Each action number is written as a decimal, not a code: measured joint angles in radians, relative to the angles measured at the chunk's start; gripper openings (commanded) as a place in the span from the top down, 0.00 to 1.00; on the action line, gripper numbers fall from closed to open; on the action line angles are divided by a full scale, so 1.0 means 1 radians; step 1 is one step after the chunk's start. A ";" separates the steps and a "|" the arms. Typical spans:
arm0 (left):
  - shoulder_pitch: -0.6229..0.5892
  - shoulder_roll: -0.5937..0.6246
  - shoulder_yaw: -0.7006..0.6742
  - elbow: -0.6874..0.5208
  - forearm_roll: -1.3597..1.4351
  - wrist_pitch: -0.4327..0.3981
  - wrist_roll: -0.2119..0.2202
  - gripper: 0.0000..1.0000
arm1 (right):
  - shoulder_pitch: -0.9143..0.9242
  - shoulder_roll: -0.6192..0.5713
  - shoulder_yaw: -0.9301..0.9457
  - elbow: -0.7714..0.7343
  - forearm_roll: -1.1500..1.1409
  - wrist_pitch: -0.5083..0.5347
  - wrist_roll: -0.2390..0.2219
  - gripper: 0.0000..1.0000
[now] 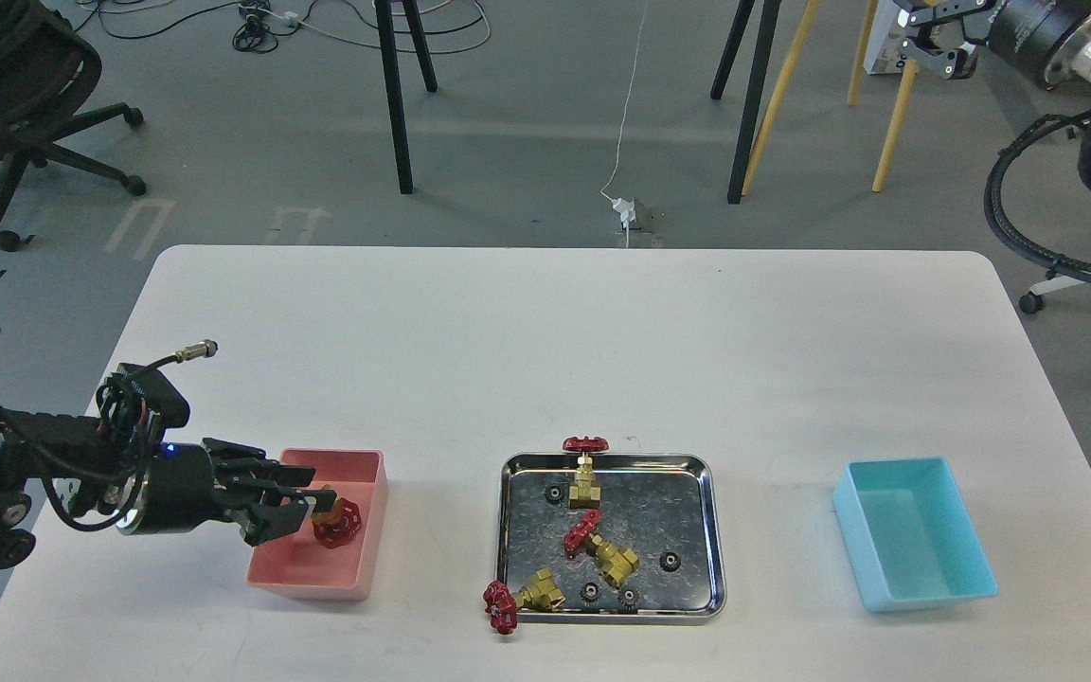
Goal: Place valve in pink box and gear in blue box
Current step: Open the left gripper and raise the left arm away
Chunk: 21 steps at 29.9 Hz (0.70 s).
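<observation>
A valve [332,516] with a red handwheel lies in the pink box [356,474] at the front left. My left gripper [297,504] reaches over the box's left wall, its jaws apart, with the valve just past its fingertips. Three more valves rest in the steel tray [711,530]: one at the back rim [586,478], one in the middle [600,547], one over the front left corner [522,597]. Several black gears lie in the tray, among them one [670,560] at the right. The blue box [915,530] stands empty at the right. My right gripper [929,33] is raised far off beyond the table, jaws apart and empty.
The white table [545,341] bears only the two boxes and the tray, all in a row near its front edge. Chair legs, stools and cables are on the floor beyond the table's far edge.
</observation>
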 measured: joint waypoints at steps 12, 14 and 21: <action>-0.005 0.108 -0.377 -0.021 -0.134 -0.185 0.000 0.25 | -0.013 -0.007 -0.003 0.000 -0.001 0.000 0.003 0.00; -0.005 0.113 -0.477 -0.022 -0.216 -0.265 0.000 0.24 | -0.022 -0.008 -0.001 0.001 -0.001 0.000 0.004 0.00; 0.000 0.029 -0.828 0.007 -0.677 -0.523 0.000 0.21 | -0.079 -0.008 0.042 0.006 0.002 0.000 0.026 0.00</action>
